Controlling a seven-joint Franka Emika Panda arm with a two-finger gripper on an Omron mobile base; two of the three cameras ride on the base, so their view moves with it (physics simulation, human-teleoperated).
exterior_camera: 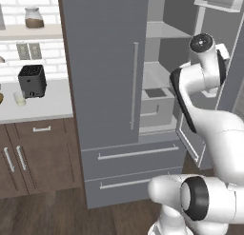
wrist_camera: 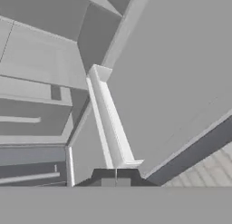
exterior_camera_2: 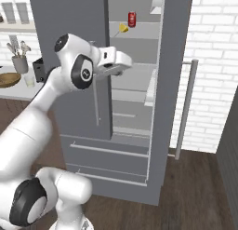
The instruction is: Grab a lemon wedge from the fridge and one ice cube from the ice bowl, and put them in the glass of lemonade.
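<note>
While the gripper (exterior_camera_2: 124, 66) hangs mid-fridge with fingertips pressed together (holding nothing), the lemon wedge (exterior_camera_2: 122, 28) sits higher.
It lies on the fridge's (exterior_camera_2: 69, 19) upper shelf, beside a red can (exterior_camera_2: 132, 19), above the claw.

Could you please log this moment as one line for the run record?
stage: fridge right door open | lemon wedge on upper shelf, ungrasped | gripper fingers together, empty, by door bin
</note>
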